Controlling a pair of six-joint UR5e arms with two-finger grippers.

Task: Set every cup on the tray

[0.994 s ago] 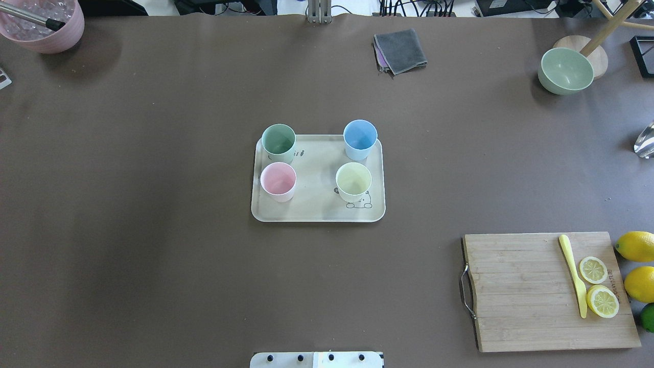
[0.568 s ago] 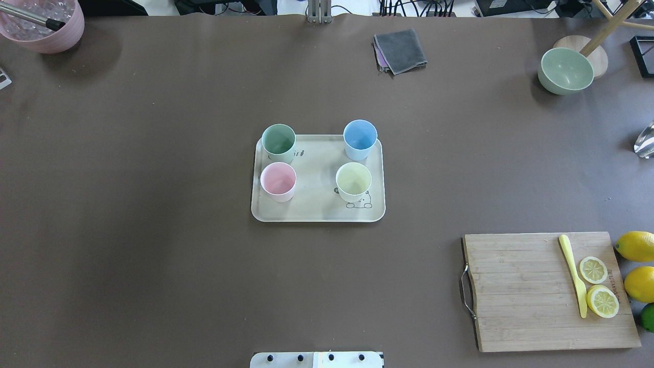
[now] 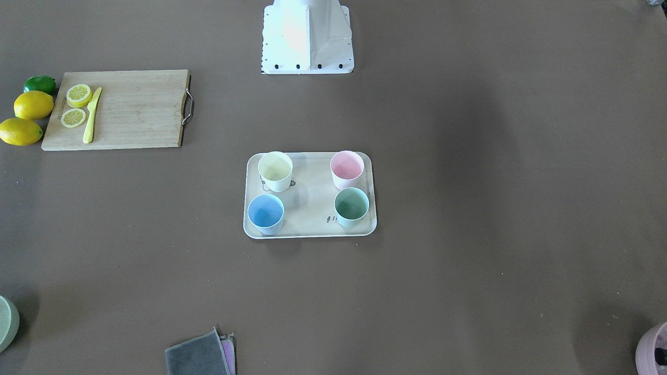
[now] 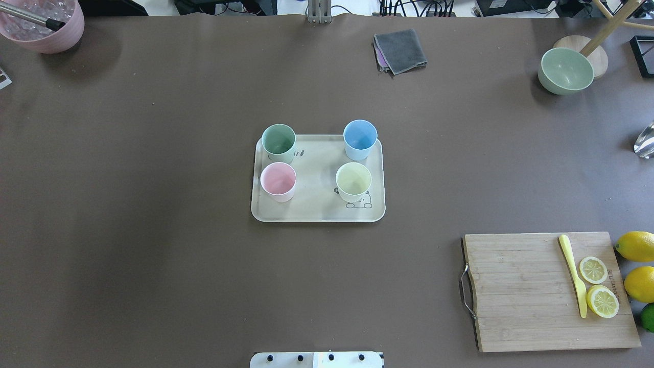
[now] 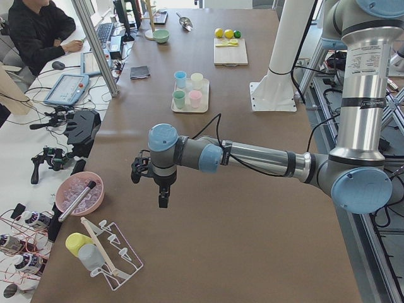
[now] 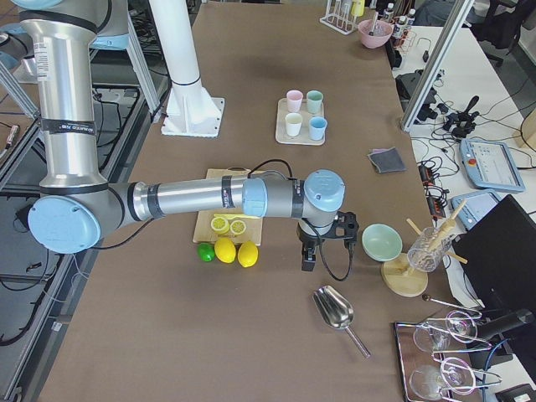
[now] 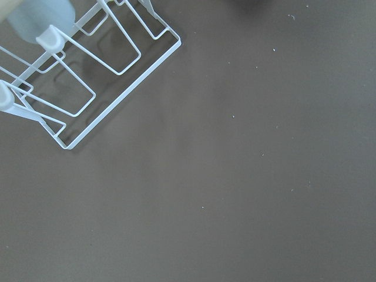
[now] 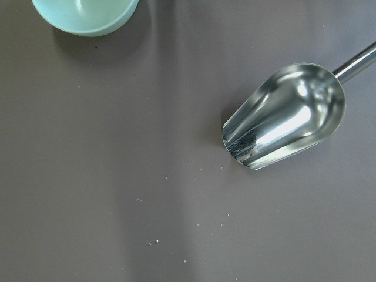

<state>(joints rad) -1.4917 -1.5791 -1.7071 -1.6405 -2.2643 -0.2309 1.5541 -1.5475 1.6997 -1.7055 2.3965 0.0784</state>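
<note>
cups [image 4: 278, 180] on tray [image 4: 317, 213], cutting board [image 4: 521, 296] well apart (left gripper [image 5: 163, 201], right gripper [image 6: 307, 261]: spread unclear).

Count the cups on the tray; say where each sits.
4 on the tray: mint green cup far-left, light blue cup far-right, pink cup near-left, pale yellow cup near-right. None hidden.

The table [image 4: 153, 255] was lit evenly and brightly from above, and only soft, short shadows were cast by the cups [image 3: 275, 172]. The robot base [image 3: 306, 36] was blown out to white glare. Strong highlights were reflected off the metal scoop [image 8: 285, 114]. The bottle [image 7: 35, 17] at the left wrist view's corner was blurred.
</note>
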